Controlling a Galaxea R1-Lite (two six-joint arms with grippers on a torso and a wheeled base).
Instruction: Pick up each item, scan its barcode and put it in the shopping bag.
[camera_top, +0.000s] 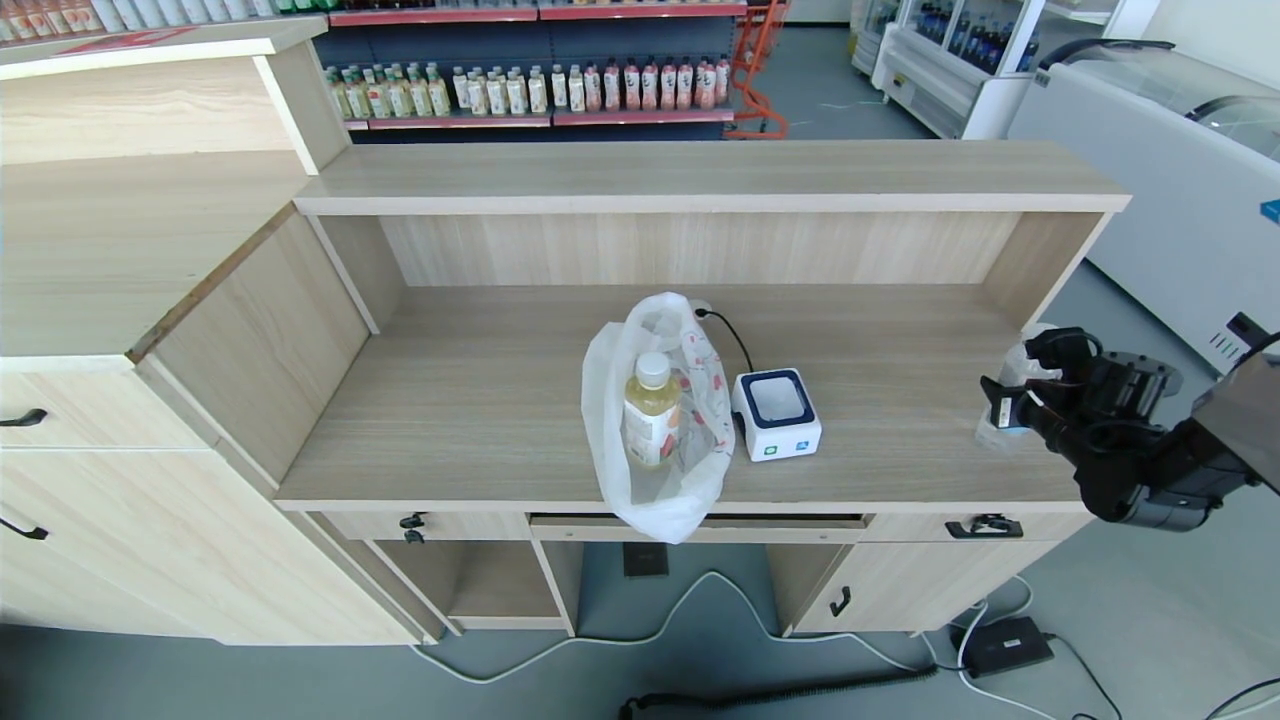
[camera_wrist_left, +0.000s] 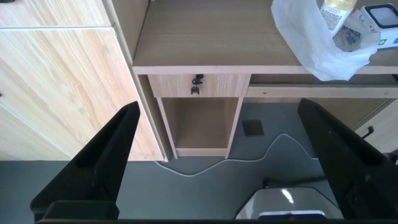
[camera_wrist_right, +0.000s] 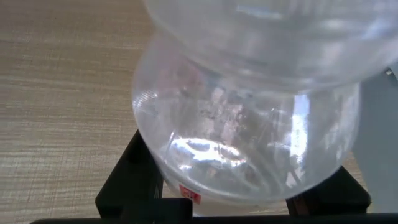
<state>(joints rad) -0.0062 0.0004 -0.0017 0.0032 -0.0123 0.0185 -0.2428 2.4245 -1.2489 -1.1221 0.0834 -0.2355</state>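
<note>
A white shopping bag stands open in the middle of the wooden counter. Inside it is a bottle of yellowish tea with a white cap. Just right of the bag sits the white and blue barcode scanner. At the counter's right edge my right gripper is shut on a clear plastic bottle; in the right wrist view this bottle sits between the black fingers. My left gripper hangs open above counter height, in front of the bag.
A raised shelf and side walls enclose the counter's back and sides. Drawers and an open cubby lie under the counter. The scanner's black cable runs to the back wall. More cables trail on the floor, and a freezer stands at the right.
</note>
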